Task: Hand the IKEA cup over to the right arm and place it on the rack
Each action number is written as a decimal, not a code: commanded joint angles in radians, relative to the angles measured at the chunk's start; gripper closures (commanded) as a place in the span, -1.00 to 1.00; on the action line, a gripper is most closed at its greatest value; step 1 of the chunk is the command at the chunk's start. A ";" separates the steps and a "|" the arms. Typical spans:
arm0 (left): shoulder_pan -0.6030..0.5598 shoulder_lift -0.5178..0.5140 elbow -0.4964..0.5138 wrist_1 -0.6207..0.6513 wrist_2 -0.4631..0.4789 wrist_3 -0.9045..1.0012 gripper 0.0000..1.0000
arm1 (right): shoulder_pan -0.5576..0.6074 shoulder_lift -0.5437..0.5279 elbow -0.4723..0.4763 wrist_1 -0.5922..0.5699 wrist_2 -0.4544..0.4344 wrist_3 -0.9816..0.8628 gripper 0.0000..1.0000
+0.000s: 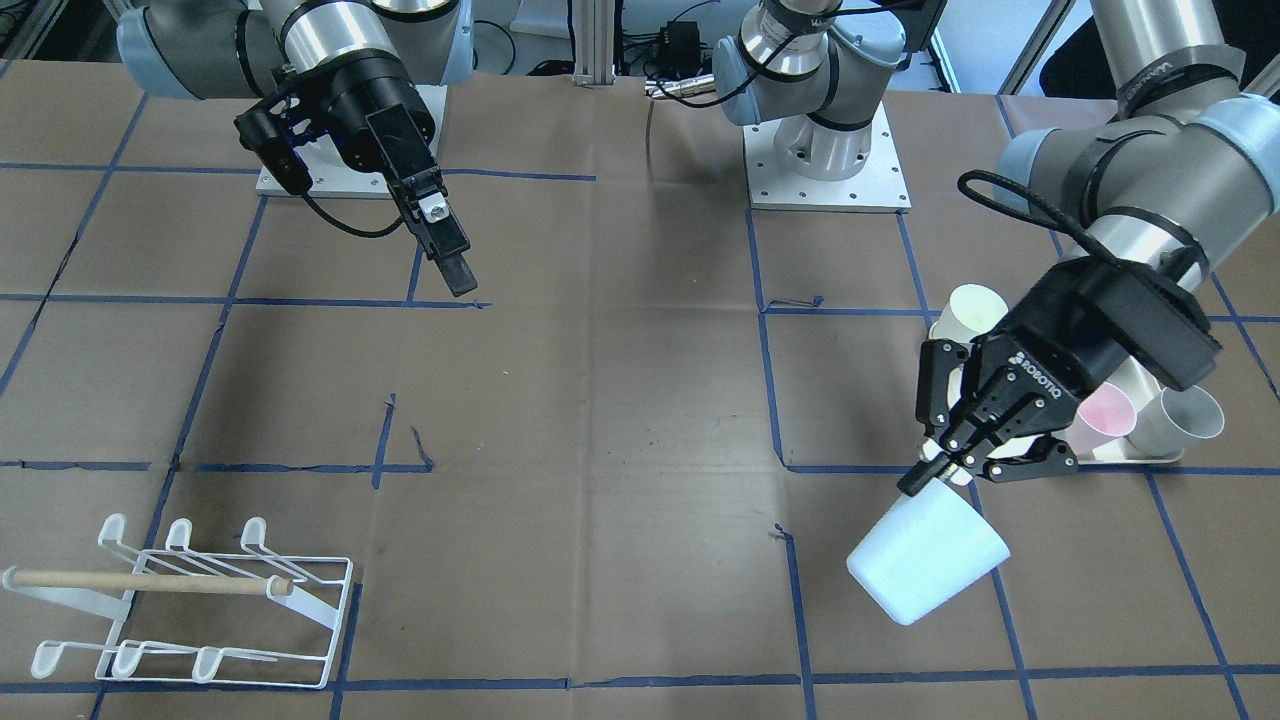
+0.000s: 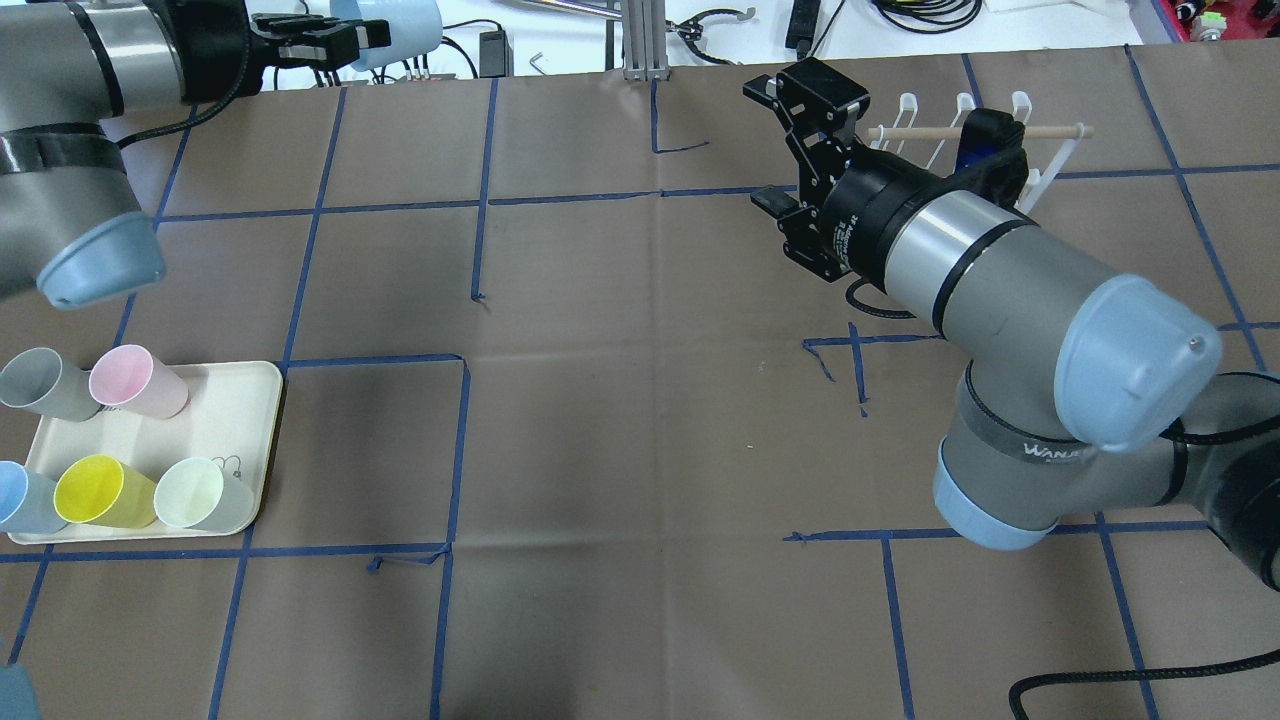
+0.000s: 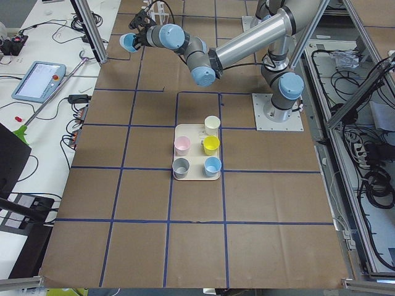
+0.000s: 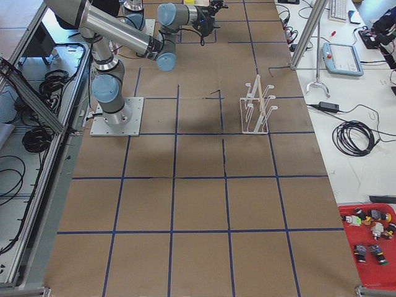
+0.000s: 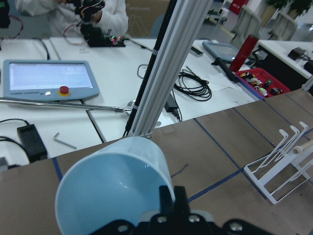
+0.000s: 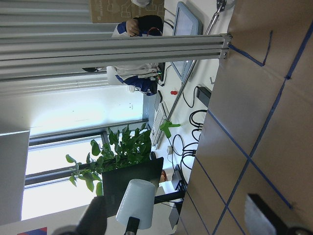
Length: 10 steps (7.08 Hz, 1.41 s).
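Note:
My left gripper (image 1: pixel 938 478) is shut on the rim of a pale blue cup (image 1: pixel 925 562) and holds it tilted in the air. In the overhead view it (image 2: pixel 335 42) holds the cup (image 2: pixel 392 30) over the table's far edge on the left. The left wrist view shows the cup (image 5: pixel 110 188) with its mouth open to the camera and the rim pinched. My right gripper (image 2: pixel 782 145) is open and empty, raised over the table's middle right, and also shows in the front view (image 1: pixel 452 262). The white wire rack (image 2: pixel 1040 140) stands behind it; it also shows in the front view (image 1: pixel 200 600).
A cream tray (image 2: pixel 245 400) at the near left holds several cups: grey (image 2: pixel 35 385), pink (image 2: pixel 135 380), yellow (image 2: pixel 95 492), pale green (image 2: pixel 200 495) and a blue one (image 2: pixel 15 497). Blue tape lines grid the brown table. Cables and an aluminium post (image 2: pixel 640 40) sit past the far edge.

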 commanded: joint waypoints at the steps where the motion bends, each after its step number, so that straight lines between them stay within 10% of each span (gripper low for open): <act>1: -0.074 -0.049 -0.163 0.345 -0.029 -0.011 1.00 | 0.004 0.022 0.005 -0.020 -0.021 0.043 -1.00; 4: -0.170 -0.147 -0.182 0.792 -0.032 -0.331 0.95 | 0.070 0.052 -0.024 0.057 -0.019 0.072 -1.00; 10: -0.273 -0.130 -0.225 0.815 -0.030 -0.378 0.86 | 0.099 0.149 -0.148 0.153 -0.015 0.087 -1.00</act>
